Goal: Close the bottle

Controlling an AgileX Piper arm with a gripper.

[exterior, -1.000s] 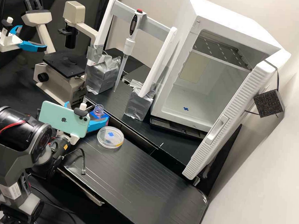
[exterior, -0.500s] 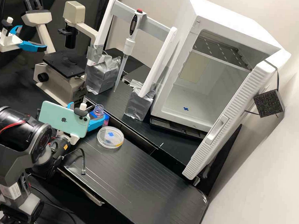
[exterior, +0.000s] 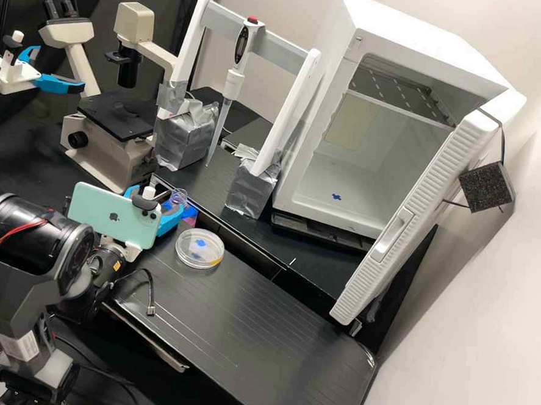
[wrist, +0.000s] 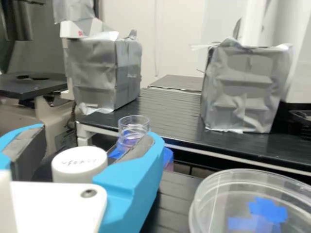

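In the high view my gripper [exterior: 158, 199] is at the left of the raised tray, behind the phone on its mount. The wrist view has the gripper [wrist: 96, 138] open, one finger on each side of a white cap [wrist: 79, 162] with dark lettering. The cap lies close against one finger; a narrow dark gap separates it from the other, and its underside is hidden. Beyond the nearer finger rises the uncapped clear neck [wrist: 133, 127] of the bottle [exterior: 178, 198]. Blue and pink patches show around its lower part, mostly hidden by that finger.
Beside the gripper lies a clear round dish [exterior: 200, 249] on the black tray [exterior: 245, 323]. Behind are a microscope [exterior: 116, 126], a pipette [exterior: 234, 81] on a frame with silver-taped feet, and a white cabinet [exterior: 320, 187] with its door open.
The gripper's fingers have come closer together around the cap. The phone and wrist have shifted very slightly to the left; bottle and dish stay where they were.
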